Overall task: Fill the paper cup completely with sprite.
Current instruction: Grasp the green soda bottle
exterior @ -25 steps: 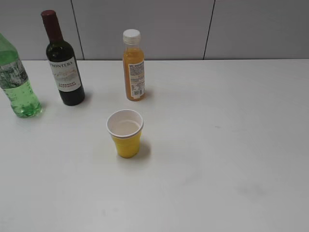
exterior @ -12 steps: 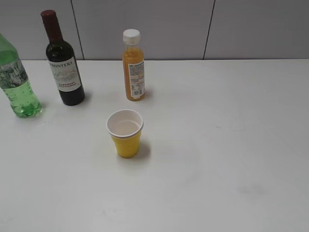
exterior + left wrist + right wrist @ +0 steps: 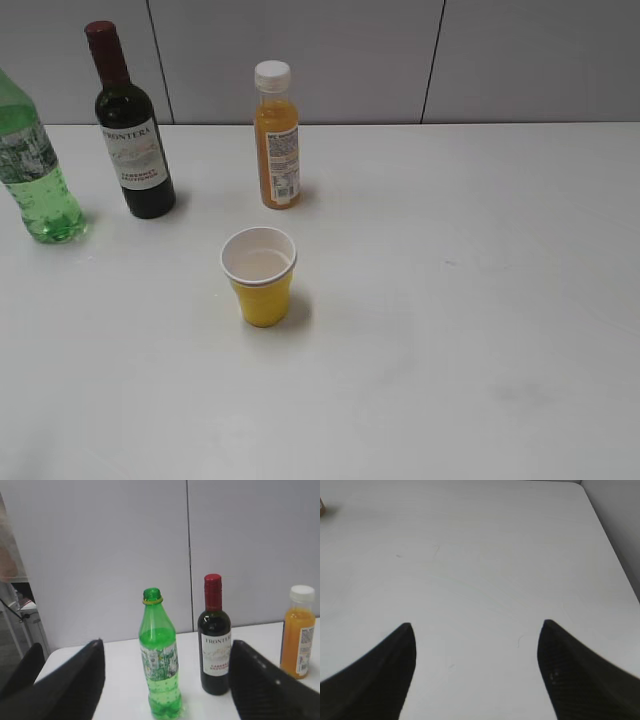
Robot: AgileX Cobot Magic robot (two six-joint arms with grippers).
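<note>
The yellow paper cup (image 3: 260, 276) stands upright near the table's middle, white inside. The sprite, a green plastic bottle (image 3: 36, 170) with a cap, stands at the far left edge of the exterior view. In the left wrist view the same sprite bottle (image 3: 161, 660) stands centred ahead, between the wide-apart fingers of my left gripper (image 3: 165, 647), which is open and clear of it. My right gripper (image 3: 476, 625) is open over bare table, nothing between its fingers. Neither gripper shows in the exterior view.
A dark wine bottle (image 3: 132, 130) stands just right of the sprite, also in the left wrist view as the wine bottle (image 3: 214, 640). An orange juice bottle (image 3: 276, 140) stands behind the cup. The white table (image 3: 480, 300) ends at a grey wall.
</note>
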